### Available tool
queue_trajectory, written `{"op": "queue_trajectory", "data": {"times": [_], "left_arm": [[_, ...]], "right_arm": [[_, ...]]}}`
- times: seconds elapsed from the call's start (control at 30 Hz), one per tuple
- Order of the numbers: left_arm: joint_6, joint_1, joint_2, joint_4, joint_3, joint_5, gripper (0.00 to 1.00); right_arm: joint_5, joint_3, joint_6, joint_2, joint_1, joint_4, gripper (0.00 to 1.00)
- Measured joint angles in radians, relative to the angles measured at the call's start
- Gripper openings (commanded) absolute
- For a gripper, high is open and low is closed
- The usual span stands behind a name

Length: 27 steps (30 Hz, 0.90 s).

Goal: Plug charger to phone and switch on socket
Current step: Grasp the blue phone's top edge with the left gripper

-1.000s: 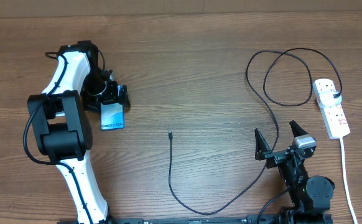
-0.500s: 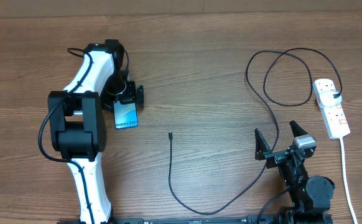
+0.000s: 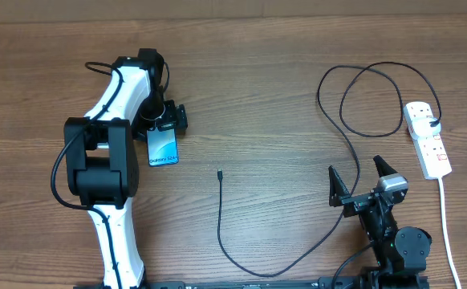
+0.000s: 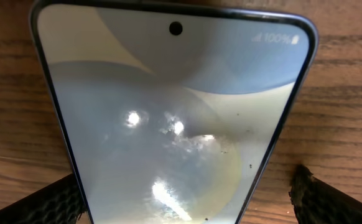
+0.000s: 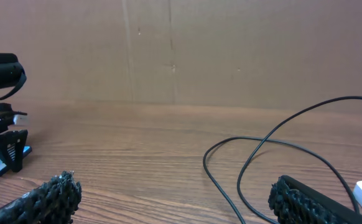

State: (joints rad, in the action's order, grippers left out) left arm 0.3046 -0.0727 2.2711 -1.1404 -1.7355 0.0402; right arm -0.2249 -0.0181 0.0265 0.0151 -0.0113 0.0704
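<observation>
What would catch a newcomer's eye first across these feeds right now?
The lit Galaxy S24 phone lies flat left of centre, the left gripper straddling one end with jaws wide. The black charger cable snakes across mid-table, plug tip unconnected, up to the white power strip at far right; the right gripper sits open nearby.

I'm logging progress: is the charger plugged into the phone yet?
No. The charger lies with its tip free, to the right of the phone and not touching it.
</observation>
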Motion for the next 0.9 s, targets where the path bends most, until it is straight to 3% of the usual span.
{"op": "queue_trajectory", "data": {"times": [0.53,0.9], "left_arm": [[-0.034,0.000,-0.014,0.026,0.027,-0.012,1.00],[-0.054,0.028,-0.016,0.023,0.028,-0.011,0.92]], "right_arm": [[0.000,0.000,0.000,0.000,0.000,0.000,1.00],[0.000,0.000,0.000,0.000,0.000,0.000,1.00]]}}
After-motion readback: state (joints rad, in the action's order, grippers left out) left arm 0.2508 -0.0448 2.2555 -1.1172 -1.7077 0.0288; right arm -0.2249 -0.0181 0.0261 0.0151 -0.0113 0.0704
